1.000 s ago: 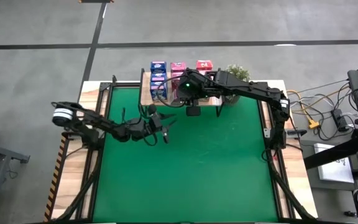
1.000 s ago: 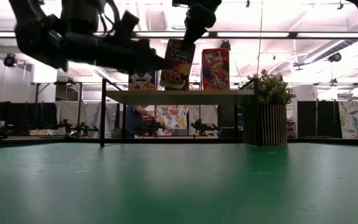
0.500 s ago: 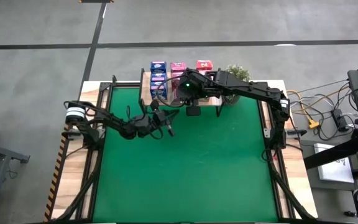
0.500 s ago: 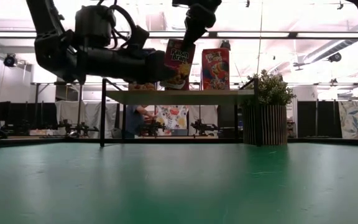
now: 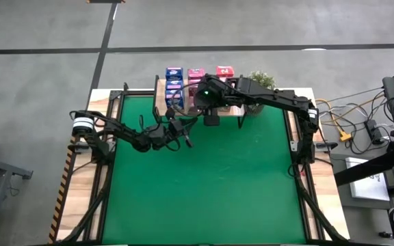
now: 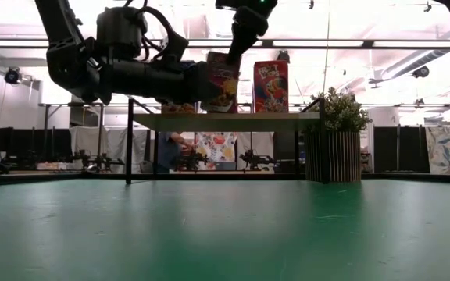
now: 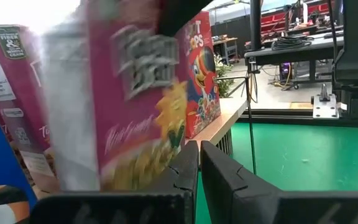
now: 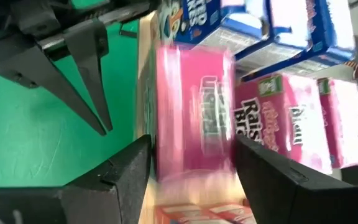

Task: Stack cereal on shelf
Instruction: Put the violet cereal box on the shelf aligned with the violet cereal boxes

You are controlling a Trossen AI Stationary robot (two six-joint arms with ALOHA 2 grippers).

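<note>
Left gripper (image 5: 181, 132), fingers closed and empty, hovers over the green mat (image 5: 211, 184) just before the shelf (image 6: 225, 121). Right gripper (image 8: 191, 162) releases a blurred pink cereal box (image 8: 194, 118) on the shelf. Behind it, further boxes (image 5: 174, 74) are partly hidden.

Green mat (image 5: 211, 184) covers table, bare. At its far edge, wooden shelf (image 6: 225, 121) on thin black legs; cereal boxes (image 5: 174, 74) stand on it, potted plant (image 6: 336, 144) just beside.
</note>
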